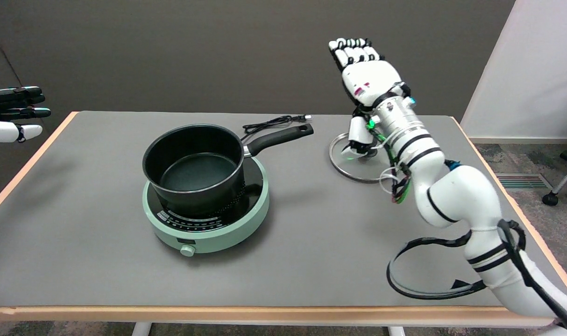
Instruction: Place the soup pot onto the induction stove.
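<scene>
My right hand [366, 77] hangs in the air above the table's [78, 261] far right part, fingers [353, 50] stretched out together, thumb hanging below, gripping nothing. The soup pot [194, 168] sits on the green induction stove [209, 219], left of the table's middle, its black handle [279, 137] pointing toward the far right corner and free of my hand. Behind the handle, near the far edge, a black power cord [272, 123] lies coiled. A glass lid [353, 156] lies flat on the table beneath my wrist, partly hidden by my forearm. Between the lid and the pot handle there is bare grey tabletop.
</scene>
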Controlling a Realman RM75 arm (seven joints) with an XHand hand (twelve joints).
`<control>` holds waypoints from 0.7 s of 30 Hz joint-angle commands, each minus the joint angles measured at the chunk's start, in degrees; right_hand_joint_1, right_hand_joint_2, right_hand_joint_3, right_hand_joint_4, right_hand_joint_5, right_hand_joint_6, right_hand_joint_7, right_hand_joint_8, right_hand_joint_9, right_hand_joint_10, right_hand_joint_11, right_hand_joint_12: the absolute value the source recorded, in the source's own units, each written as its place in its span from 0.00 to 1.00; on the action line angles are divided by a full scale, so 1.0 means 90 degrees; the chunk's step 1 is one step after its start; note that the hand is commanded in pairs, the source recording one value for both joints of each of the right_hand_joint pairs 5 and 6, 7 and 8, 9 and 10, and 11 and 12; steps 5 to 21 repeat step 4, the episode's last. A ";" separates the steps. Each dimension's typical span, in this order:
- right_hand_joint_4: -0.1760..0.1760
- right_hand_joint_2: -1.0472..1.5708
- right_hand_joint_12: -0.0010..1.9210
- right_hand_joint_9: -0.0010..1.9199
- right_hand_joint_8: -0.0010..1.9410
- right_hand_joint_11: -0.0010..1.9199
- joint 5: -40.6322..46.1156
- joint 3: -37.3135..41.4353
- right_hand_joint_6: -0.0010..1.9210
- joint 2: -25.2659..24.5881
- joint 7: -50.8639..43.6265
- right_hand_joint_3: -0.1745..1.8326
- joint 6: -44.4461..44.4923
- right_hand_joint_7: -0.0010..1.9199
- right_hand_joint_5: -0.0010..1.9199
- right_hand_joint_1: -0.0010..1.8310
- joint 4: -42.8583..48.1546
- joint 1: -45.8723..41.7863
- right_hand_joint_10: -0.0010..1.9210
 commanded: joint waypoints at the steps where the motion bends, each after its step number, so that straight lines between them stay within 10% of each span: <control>1: 0.34 0.03 0.01 0.01 0.01 0.01 0.0055 0.1305 0.01 0.0221 0.0503 0.78 -0.1628 0.01 0.01 0.68 -0.0743 -0.0009 0.01; 21: 0.35 0.04 0.01 0.01 0.01 0.01 0.0055 0.1492 0.01 0.0230 0.0547 0.78 -0.1918 0.01 0.01 0.68 -0.0887 0.0009 0.01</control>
